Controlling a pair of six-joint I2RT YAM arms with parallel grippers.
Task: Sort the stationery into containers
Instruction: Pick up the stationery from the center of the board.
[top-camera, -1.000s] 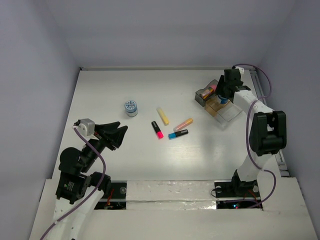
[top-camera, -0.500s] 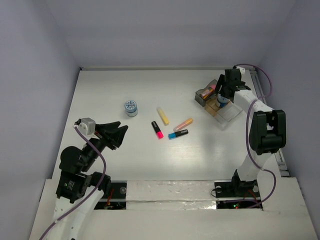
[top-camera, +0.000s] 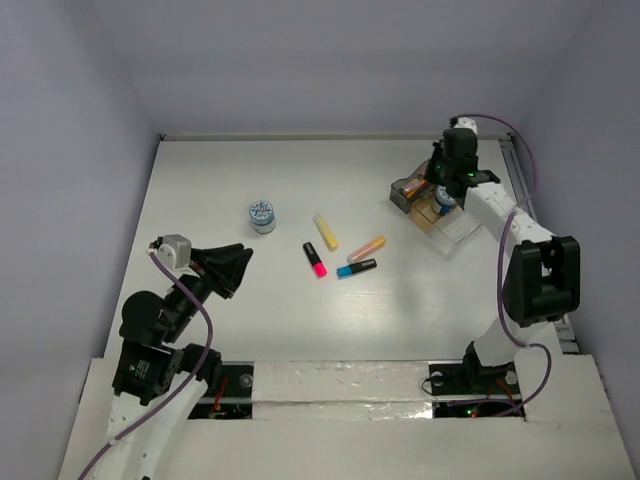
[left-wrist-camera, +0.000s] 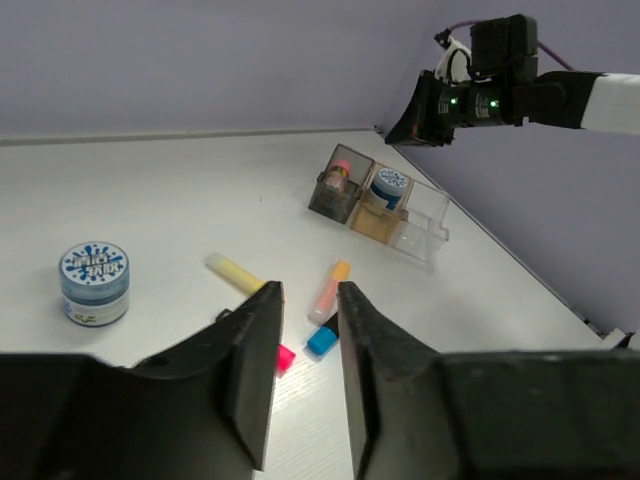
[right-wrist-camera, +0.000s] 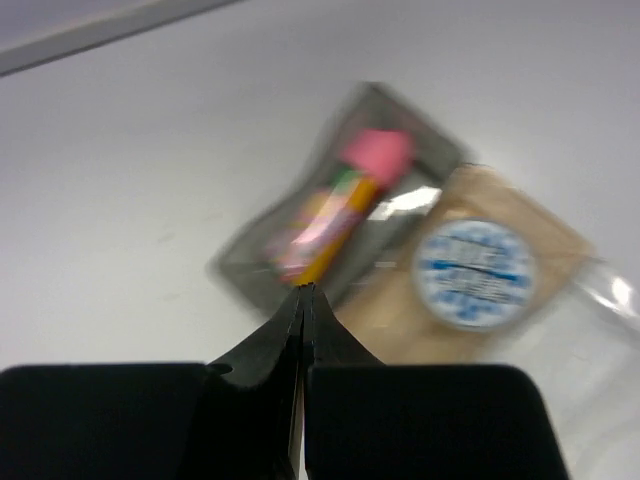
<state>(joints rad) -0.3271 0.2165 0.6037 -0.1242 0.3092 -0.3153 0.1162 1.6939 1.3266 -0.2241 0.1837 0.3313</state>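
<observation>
The containers (top-camera: 450, 222) stand at the far right as a joined row: a smoky grey tray (right-wrist-camera: 250, 262), an amber one (right-wrist-camera: 540, 235) and a clear one (left-wrist-camera: 427, 226). A pink-capped glue stick (right-wrist-camera: 335, 205) lies in the grey tray. One blue-white roll (right-wrist-camera: 475, 272) sits in the amber tray. My right gripper (right-wrist-camera: 303, 288) hovers above the grey tray, shut and empty. The other roll (top-camera: 263, 215) stands on the table at mid-left. Yellow (top-camera: 326, 231), orange (top-camera: 367, 247), pink-black (top-camera: 315, 259) and blue-black (top-camera: 356, 267) highlighters lie mid-table. My left gripper (left-wrist-camera: 305, 290) hangs short of them, slightly open, holding nothing.
White walls close the table at the back and on both sides. The right arm's purple cable (top-camera: 520, 150) loops near the right wall, beside the trays. Both arm bases sit at the near edge.
My right gripper has closed and drawn slightly back from the amber tray, where the roll stays. My left gripper's jaws have narrowed; that arm has not moved.
</observation>
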